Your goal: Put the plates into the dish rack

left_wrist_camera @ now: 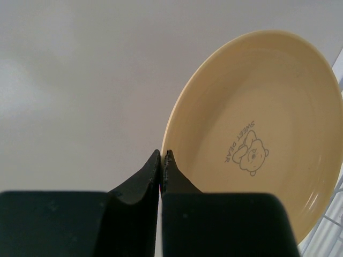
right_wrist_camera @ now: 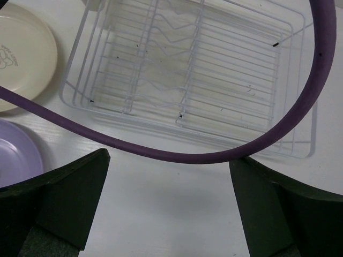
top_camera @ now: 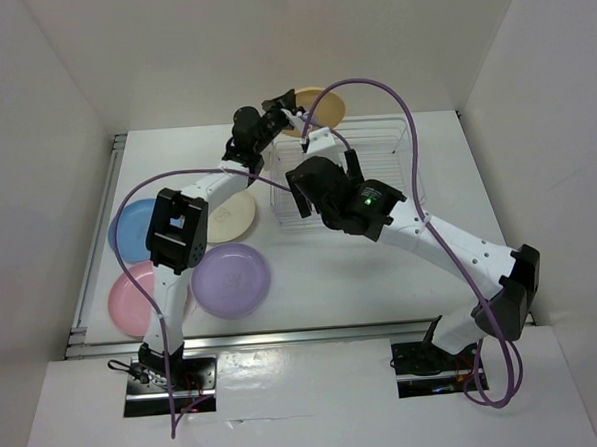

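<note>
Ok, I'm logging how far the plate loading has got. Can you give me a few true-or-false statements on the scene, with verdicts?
1. The rack holds no plates. True.
2. The left end effector is shut on the rim of the yellow plate. True.
3. The right end effector grips the purple plate. False: it is open and holds nothing.
4. The pink plate stands in the rack. False: it lies on the table, left of the purple one.
5. Four plates lie on the table: blue, cream, purple and pink. True.
</note>
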{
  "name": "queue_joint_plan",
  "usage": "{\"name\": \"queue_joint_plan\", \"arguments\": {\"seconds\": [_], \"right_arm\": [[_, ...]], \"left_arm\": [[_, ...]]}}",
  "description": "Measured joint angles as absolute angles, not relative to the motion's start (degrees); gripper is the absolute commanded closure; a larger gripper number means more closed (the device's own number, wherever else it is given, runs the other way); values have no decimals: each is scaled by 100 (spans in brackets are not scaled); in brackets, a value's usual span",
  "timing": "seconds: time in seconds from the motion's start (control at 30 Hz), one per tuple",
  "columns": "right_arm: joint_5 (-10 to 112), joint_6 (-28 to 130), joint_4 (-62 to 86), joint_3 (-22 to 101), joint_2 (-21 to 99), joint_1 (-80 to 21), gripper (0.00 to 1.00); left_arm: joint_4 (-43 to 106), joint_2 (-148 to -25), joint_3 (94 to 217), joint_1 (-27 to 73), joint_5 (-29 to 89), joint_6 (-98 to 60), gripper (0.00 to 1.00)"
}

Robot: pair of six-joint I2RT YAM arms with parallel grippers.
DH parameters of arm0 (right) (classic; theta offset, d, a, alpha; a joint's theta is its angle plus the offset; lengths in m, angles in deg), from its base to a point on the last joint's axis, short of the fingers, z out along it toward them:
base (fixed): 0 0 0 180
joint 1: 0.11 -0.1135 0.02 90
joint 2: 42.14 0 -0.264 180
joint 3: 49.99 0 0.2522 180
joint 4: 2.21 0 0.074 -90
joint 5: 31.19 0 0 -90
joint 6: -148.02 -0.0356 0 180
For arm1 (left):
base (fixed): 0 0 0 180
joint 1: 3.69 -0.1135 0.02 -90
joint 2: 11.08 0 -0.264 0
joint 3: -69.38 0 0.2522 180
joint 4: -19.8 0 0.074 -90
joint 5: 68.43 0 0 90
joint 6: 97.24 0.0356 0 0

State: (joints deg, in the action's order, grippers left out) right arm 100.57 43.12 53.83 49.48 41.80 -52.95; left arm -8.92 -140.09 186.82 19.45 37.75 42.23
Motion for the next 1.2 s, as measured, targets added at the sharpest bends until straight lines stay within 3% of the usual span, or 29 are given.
{"name": "queue_joint_plan", "arguments": {"seconds": [0.7,0.9,1.07,1.2], "right_arm": [[9845,4673,5335,4930,4467,-5009,0],[9784,4701,5228,4852,4467,-4945,0],[9760,4701,5163,4714,4401,-4945,0],[9749,4701,5114,4528,4285,-4945,0]], "left_arm": [[-711,-14414,18477,1945,3725,4040,99],[-580,-14409,18459,1949,3753,4070,70],[-573,-14374,17957,2015,3629,4077,34],[-593,-14256,17701,2124,3371,4033,31]]}}
